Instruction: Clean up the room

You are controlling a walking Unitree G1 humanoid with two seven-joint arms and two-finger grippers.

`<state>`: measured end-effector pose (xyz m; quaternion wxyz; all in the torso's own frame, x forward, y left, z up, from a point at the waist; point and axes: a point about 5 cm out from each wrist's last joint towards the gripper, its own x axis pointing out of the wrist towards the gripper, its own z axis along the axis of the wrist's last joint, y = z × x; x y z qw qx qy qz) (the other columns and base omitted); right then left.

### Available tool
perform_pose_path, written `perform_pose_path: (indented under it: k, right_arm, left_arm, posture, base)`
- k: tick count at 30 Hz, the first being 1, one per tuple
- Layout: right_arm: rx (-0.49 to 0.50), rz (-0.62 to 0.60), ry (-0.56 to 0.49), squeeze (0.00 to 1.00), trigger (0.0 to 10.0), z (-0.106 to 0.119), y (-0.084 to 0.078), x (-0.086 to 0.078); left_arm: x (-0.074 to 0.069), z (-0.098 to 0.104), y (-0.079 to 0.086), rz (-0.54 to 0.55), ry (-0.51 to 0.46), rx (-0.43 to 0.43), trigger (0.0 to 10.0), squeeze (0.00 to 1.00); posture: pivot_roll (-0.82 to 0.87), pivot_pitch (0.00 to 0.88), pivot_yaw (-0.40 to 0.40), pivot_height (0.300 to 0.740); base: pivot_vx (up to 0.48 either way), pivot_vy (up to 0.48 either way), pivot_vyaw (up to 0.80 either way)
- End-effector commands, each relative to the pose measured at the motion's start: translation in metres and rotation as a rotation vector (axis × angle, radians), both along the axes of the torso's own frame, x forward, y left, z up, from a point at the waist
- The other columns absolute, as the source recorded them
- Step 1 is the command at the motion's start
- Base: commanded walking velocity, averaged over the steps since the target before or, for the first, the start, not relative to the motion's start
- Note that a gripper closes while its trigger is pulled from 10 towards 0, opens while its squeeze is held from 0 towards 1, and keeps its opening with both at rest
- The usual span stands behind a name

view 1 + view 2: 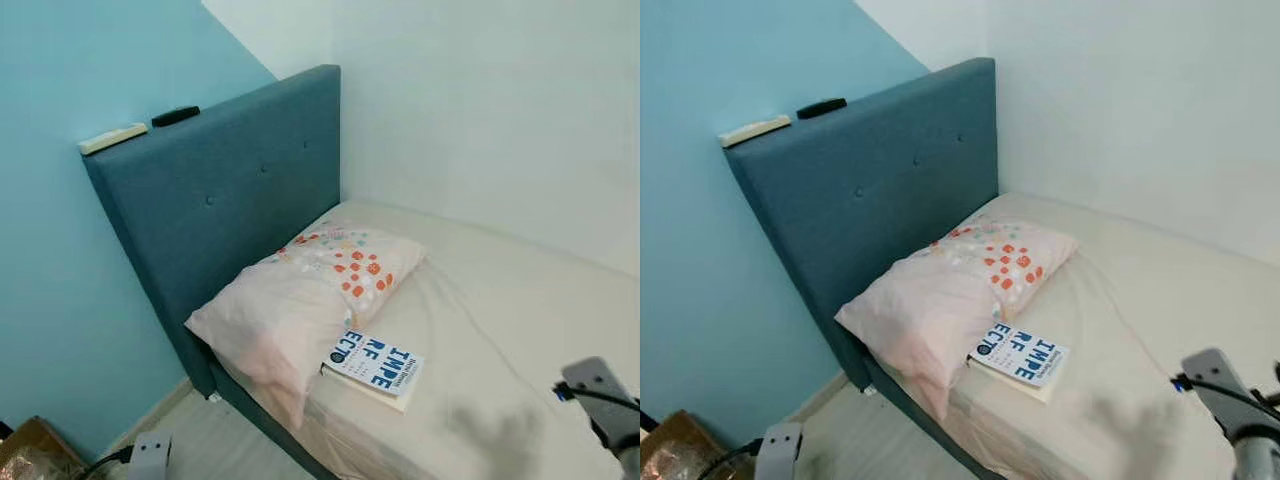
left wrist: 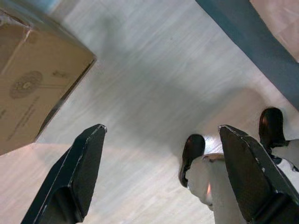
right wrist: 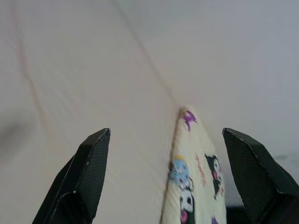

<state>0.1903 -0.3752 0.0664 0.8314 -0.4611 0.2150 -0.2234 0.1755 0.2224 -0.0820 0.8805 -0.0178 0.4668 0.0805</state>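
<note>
A pink pillow [image 1: 300, 300] with orange dots lies at the head of the bed [image 1: 520, 330], against the blue headboard [image 1: 220, 200]. A white book [image 1: 375, 365] with blue letters rests on the mattress beside the pillow's near corner. My right arm [image 1: 600, 400] hangs low at the bed's near right. In the right wrist view my right gripper [image 3: 166, 144] is open over the cream sheet, with a cartoon-print cloth [image 3: 191, 177] lying between its fingers' line of sight. My left gripper [image 2: 161, 140] is open above the pale floor, next to the robot's black feet [image 2: 192, 154].
A white remote [image 1: 112, 138] and a black remote [image 1: 175, 116] lie on top of the headboard. A cardboard box [image 2: 32, 88] stands on the floor at the left, near the blue wall [image 1: 60, 300]. The white wall [image 1: 500, 110] borders the bed's far side.
</note>
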Motion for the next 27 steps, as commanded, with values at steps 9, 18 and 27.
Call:
perform_pose_path:
  k: [9,18,27]
  right_arm:
    - [0.063,-0.084,-0.067,0.0,10.0,-0.013,-0.002,-0.015]
    - [0.225,-0.229,-0.066,0.0,10.0,-0.027,-0.011,-0.033]
    - [0.247,-0.232,-0.088,0.0,10.0,-0.028,-0.012,-0.035]
  left_arm:
    - [0.0,0.0,0.004,-0.012,0.012,0.011,10.0,0.0]
    - [-0.002,0.0,0.003,-0.019,0.017,0.013,10.0,0.0]
    - [-0.002,-0.001,0.002,-0.025,0.018,0.01,10.0,0.0]
  posture:
    - [-0.2,0.0,0.008,0.74]
    - [-0.22,0.0,0.003,0.74]
    - [-0.23,0.0,0.008,0.74]
  base:
    - [0.0,0.0,0.0]
    - [0.0,0.0,0.0]
    - [0.0,0.0,0.0]
